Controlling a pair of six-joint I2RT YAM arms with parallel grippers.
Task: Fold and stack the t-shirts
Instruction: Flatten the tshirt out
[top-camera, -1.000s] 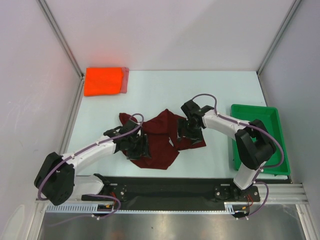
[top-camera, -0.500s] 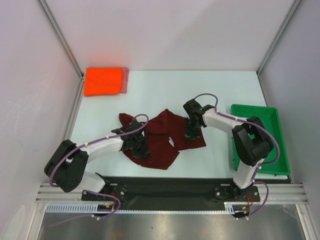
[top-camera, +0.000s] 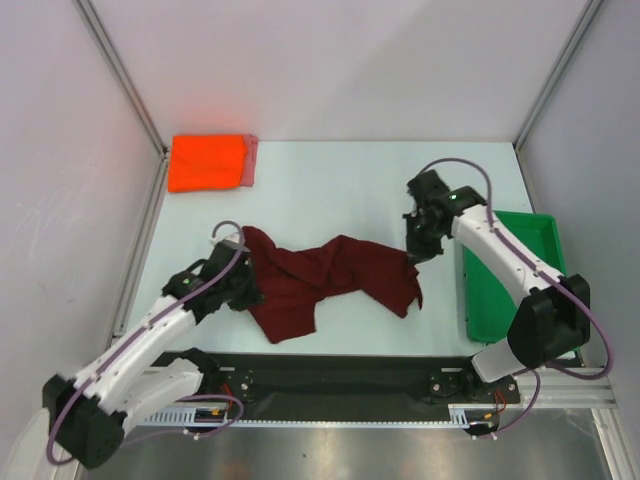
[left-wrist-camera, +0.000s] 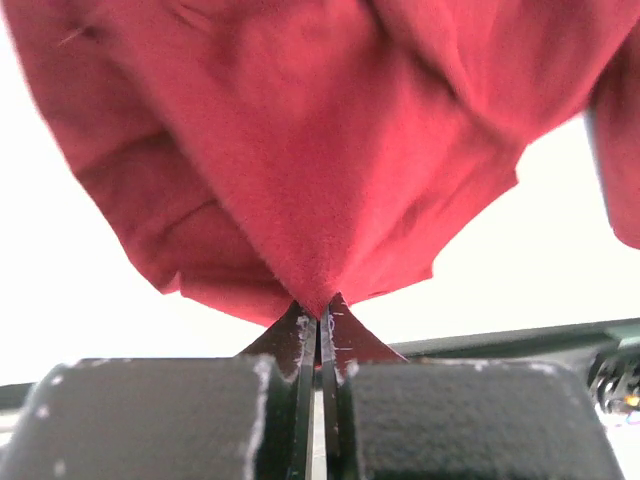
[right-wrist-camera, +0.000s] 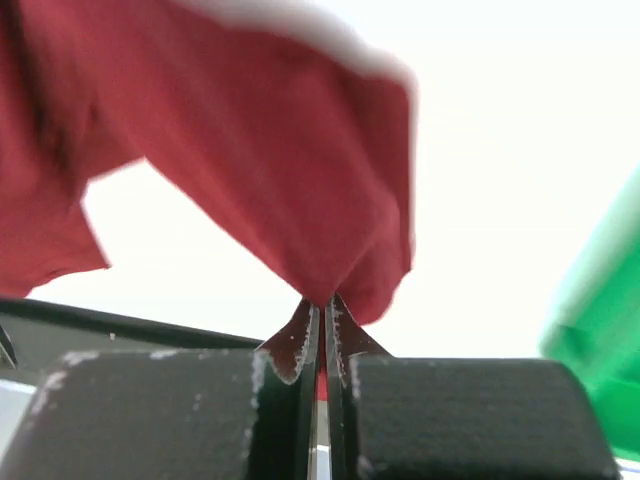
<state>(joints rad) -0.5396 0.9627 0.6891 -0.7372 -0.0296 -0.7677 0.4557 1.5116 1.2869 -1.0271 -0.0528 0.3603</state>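
Top view: one maroon t-shirt (top-camera: 330, 275) strung between left end effector (top-camera: 243, 283) and right end effector (top-camera: 413, 252), just left of the green tray (top-camera: 488, 312). Two folded shirts sit far left of the tray, orange-red t-shirt (top-camera: 207, 162) over pinkish t-shirt (top-camera: 251, 160). Left wrist: pinched tight on maroon cloth. Right wrist: same tight pinch, tray alongside.

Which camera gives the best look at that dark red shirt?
The top view: nearly the whole maroon shirt shows, stretched between the left gripper and right gripper. Each wrist view shows only a close-up bunch of cloth pinched in its gripper.

Bright, even light; washed-out wrist views; blurry maroon t-shirt (right-wrist-camera: 250, 150) at right wrist.
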